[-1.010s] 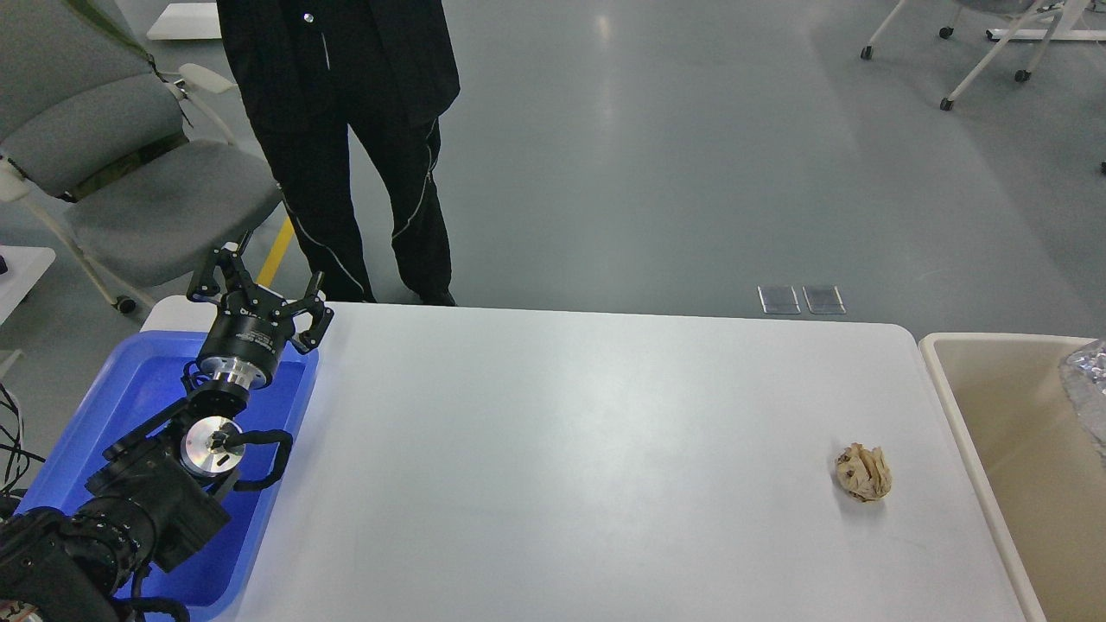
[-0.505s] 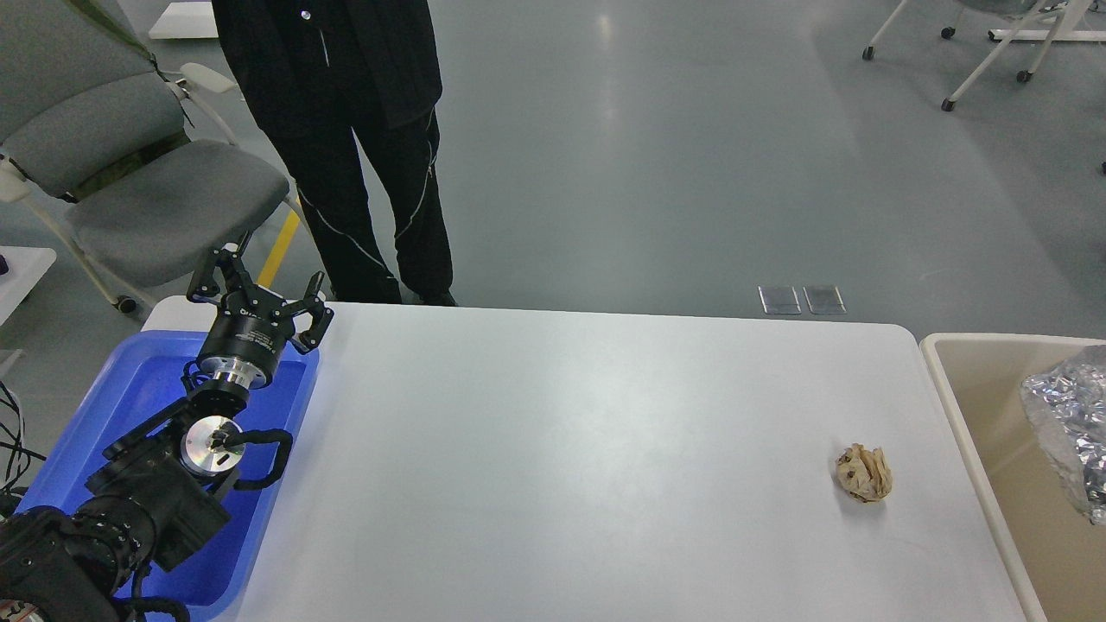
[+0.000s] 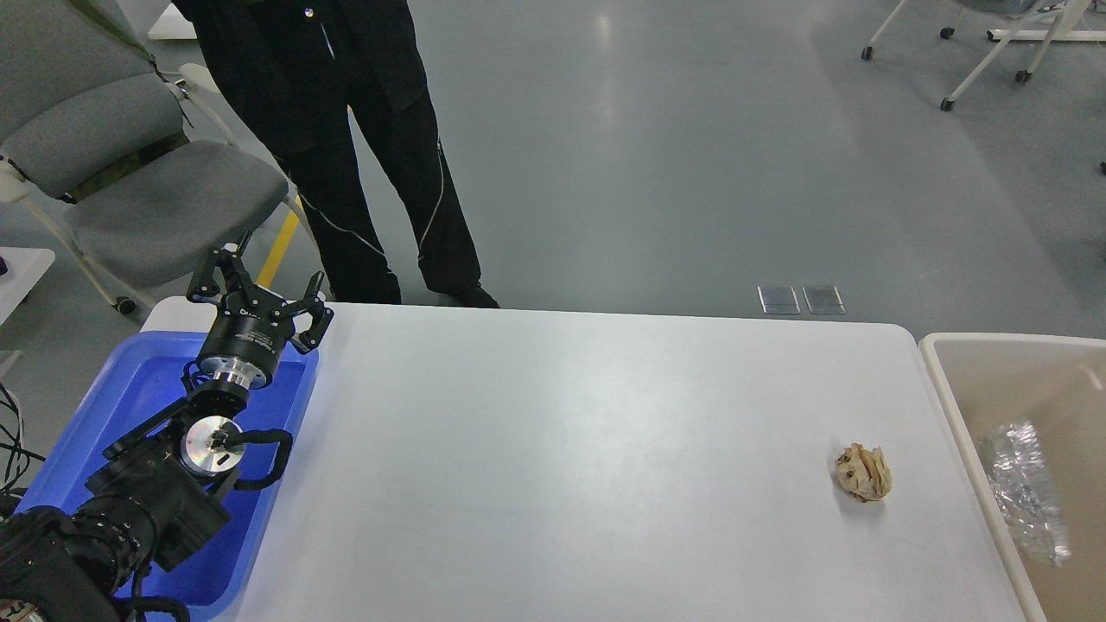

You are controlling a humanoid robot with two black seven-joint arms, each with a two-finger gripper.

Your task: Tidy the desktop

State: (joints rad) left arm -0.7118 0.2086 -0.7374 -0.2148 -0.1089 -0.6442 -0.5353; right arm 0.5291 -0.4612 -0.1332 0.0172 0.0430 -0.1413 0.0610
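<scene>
Head view: a crumpled silvery wrapper (image 3: 1024, 492), higher at the frame's right edge half a second ago, is now dropping into the beige bin (image 3: 959, 406). The white desktop (image 3: 562, 466) fills the centre, smooth and bare except for one crumpled brown paper ball (image 3: 863, 472) at its right. One left gripper (image 3: 259, 289), fingers spread and holding nothing, hangs unmoved over one blue tray (image 3: 130, 380) at left.
</scene>
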